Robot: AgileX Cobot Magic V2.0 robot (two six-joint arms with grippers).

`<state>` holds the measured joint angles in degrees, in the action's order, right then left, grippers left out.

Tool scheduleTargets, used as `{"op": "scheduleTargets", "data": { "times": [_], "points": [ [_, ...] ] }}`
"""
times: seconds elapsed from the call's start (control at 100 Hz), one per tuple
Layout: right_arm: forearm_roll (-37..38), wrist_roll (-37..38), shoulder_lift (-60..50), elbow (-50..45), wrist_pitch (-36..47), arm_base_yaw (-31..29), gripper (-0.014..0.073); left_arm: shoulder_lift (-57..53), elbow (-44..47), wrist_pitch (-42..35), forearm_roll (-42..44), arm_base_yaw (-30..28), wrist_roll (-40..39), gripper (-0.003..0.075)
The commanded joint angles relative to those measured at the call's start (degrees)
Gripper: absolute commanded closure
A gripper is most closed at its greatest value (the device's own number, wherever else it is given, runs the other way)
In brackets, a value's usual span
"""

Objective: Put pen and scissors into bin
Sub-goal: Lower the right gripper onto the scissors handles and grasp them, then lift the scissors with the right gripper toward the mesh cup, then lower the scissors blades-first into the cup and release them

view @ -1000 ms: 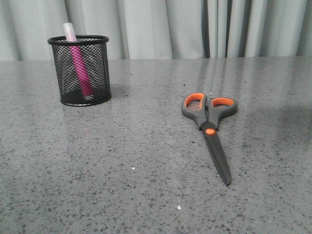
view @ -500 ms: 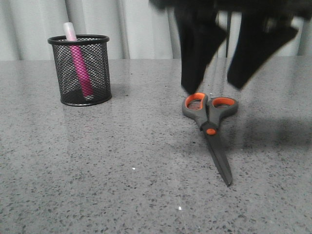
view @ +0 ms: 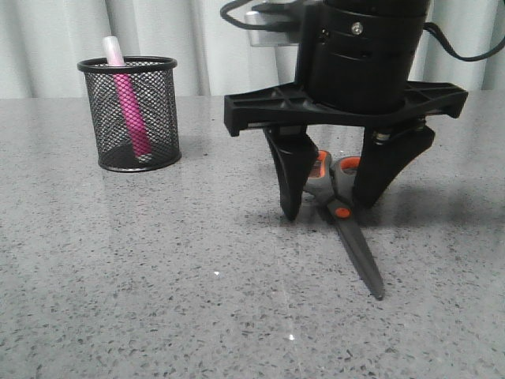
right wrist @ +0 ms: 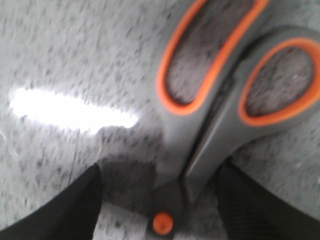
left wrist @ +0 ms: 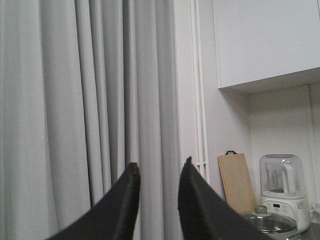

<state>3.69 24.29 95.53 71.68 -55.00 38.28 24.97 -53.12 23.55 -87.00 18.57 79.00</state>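
Observation:
The scissors (view: 351, 233) lie flat on the grey table, blades toward the front. My right gripper (view: 327, 207) is open and has come down over them, one finger on each side of the orange pivot. In the right wrist view the scissors (right wrist: 220, 105) lie between the fingers (right wrist: 70, 210), with a clear gap on the left side only. The black mesh bin (view: 130, 114) stands at the far left with the pink pen (view: 126, 99) upright inside it. My left gripper (left wrist: 159, 170) is open, empty and raised, facing the curtain.
A grey curtain (view: 237, 43) hangs behind the table's far edge. The left wrist view shows a wooden board (left wrist: 236, 182) and a kitchen appliance (left wrist: 282, 187) against a wall.
My right arm came down into view from above and lowered its open fingers to the table around the scissors' pivot. The bin and pen have stayed put, but the scissors have turned slightly.

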Motion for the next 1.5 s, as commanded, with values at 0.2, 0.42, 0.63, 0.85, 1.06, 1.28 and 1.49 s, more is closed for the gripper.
{"op": "scheduleTargets", "data": {
  "times": [0.2,0.42,0.63,0.85,1.06,1.28,1.49],
  "points": [
    [0.8,0.3,-0.7,1.4,3.9,-3.9,0.0293,0.7,-1.2,-0.2,-1.2,0.7,-0.5,0.0552],
    [0.8,-2.1,0.3,1.4,3.6,-3.9,0.0656,0.7,-1.2,-0.4,-0.4,0.7,-0.5,0.0552],
    [0.8,-3.6,-0.6,3.3,7.9,-3.6,0.0670,0.7,-1.2,-0.6,-0.3,0.7,-0.5,0.0552],
    [4.4,-4.3,-5.9,13.1,28.8,0.4,0.0670,0.7,-1.2,-0.6,0.6,0.7,-0.5,0.0552],
    [8.2,-4.3,-4.2,15.7,56.2,1.5,0.0670,0.7,-1.2,-0.7,1.3,0.7,-0.5,0.0552],
    [8.2,-4.3,3.3,15.7,72.8,1.5,0.0670,0.7,-1.2,-0.7,2.2,0.7,-0.5,0.0552],
    [8.2,-4.3,9.7,15.6,75.0,1.6,0.0670,0.7,-1.2,-0.7,4.1,0.7,-0.5,0.0552]
  ]
}}
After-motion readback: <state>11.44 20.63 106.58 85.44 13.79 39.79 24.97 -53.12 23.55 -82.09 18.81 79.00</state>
